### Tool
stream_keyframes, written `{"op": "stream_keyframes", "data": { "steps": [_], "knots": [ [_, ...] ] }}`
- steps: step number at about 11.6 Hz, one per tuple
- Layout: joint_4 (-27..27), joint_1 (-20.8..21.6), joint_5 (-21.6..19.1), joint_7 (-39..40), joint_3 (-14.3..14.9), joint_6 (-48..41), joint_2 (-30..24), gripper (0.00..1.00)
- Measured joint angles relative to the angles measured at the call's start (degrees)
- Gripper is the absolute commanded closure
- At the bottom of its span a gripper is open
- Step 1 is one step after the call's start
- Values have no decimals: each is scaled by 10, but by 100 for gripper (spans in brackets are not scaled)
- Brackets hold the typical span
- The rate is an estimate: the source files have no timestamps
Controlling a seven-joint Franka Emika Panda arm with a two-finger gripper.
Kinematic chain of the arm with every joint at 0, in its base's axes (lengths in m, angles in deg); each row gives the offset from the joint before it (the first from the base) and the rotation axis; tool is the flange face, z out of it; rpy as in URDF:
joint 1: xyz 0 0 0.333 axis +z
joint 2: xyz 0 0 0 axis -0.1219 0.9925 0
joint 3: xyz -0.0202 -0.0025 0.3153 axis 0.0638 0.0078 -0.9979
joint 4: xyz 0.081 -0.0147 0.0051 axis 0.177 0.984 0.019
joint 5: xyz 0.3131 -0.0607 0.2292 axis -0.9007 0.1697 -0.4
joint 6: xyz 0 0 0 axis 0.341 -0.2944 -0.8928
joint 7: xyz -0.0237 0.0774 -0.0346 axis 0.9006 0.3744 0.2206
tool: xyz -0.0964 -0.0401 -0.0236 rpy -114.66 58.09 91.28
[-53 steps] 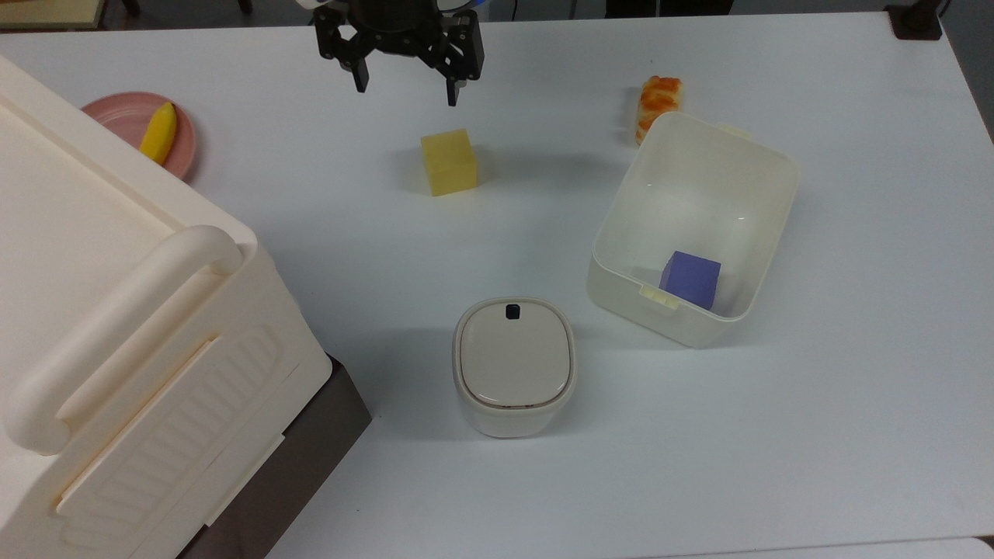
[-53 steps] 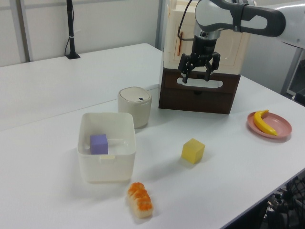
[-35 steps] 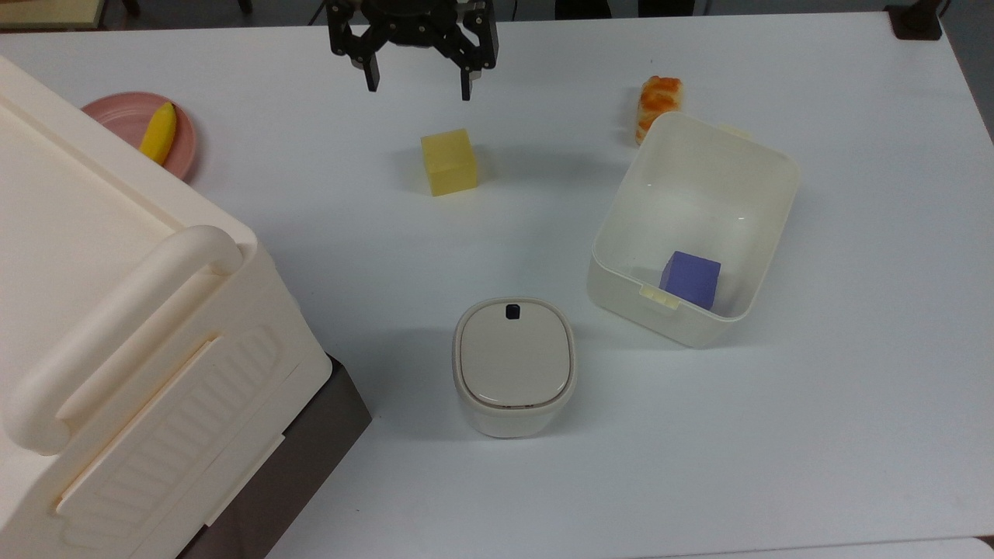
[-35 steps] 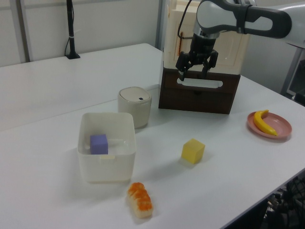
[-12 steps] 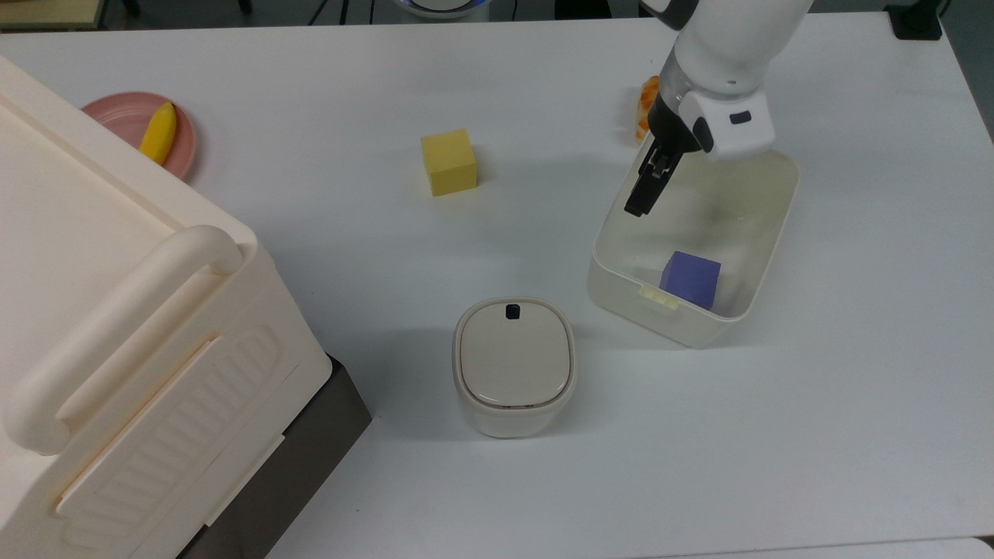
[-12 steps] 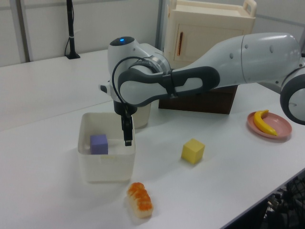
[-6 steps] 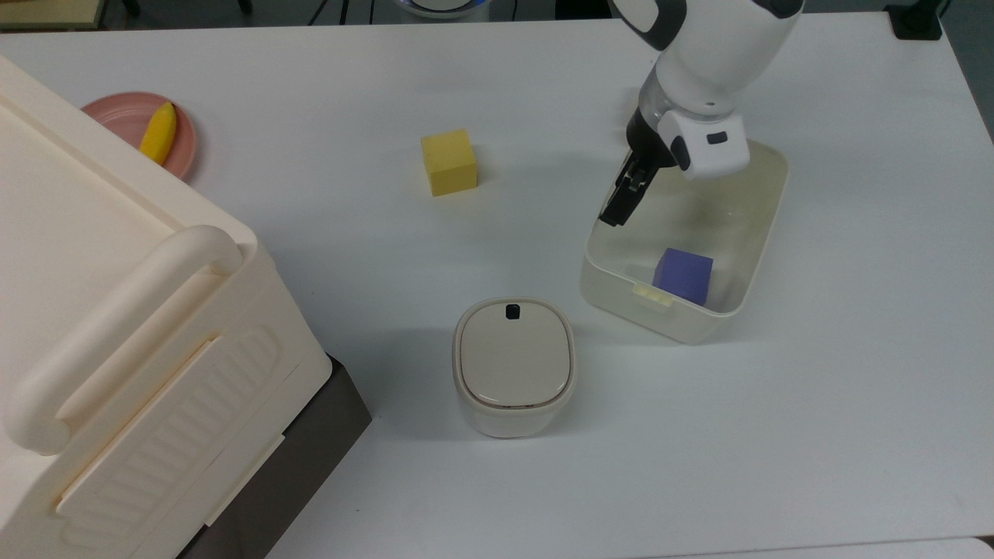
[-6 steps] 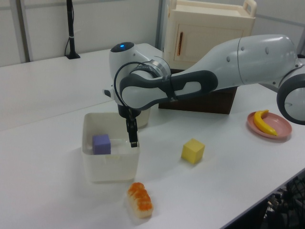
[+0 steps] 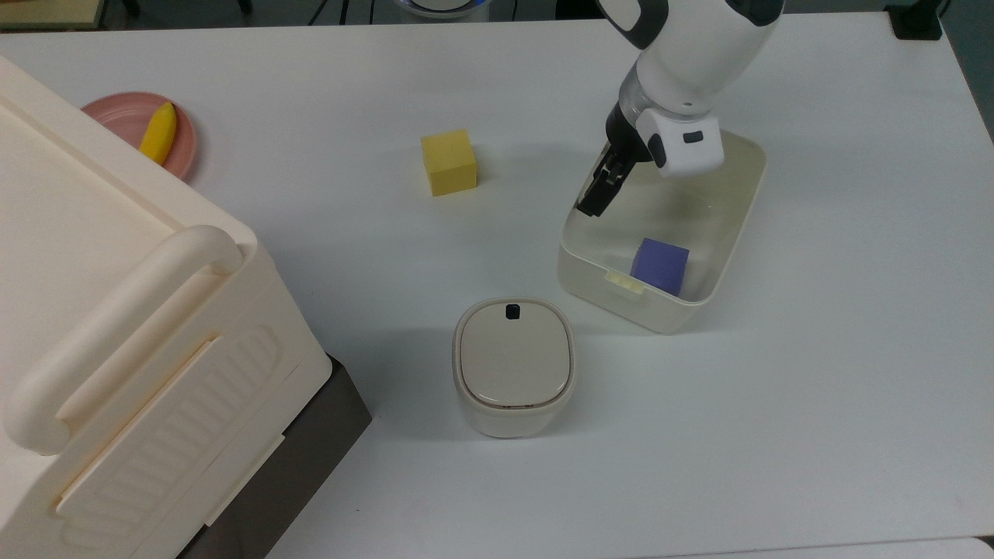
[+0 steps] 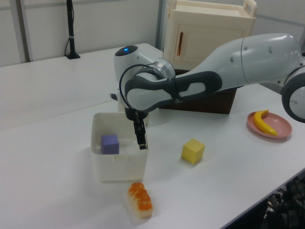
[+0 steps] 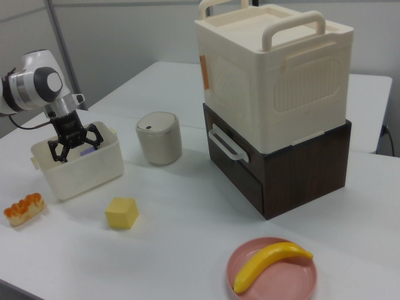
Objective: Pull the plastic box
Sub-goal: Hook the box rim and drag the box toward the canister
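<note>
The plastic box [image 9: 730, 225] is a lidless cream tub on the white table, right of centre in the top view, with a purple cube [image 9: 660, 265] inside. My gripper [image 11: 75, 150] reaches down into the box [image 11: 81, 167] with its fingers spread. One black finger [image 9: 592, 200] rests at the box's long wall on the top view's left. In the left view that finger [image 10: 141, 139] stands at the right wall of the box [image 10: 119, 164]. The white arm covers the box's far end in the top view.
A beige-lidded round container [image 9: 514, 365] stands close to the box's near corner. A yellow cube [image 9: 449, 161] lies toward the top view's left. A sushi piece [image 10: 139, 200] lies beside the box. The big cream chest [image 9: 116, 334] and the banana plate [image 9: 151, 132] are far off.
The box has slid toward the top view's left with the gripper's finger at its wall. The arm moved along with it, and the purple cube rode inside.
</note>
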Motion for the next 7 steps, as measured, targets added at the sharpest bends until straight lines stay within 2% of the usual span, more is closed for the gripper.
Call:
{"op": "stream_keyframes", "data": {
  "steps": [7],
  "knots": [
    [6,-17,0,2,18,-25,-27,0]
  ]
}}
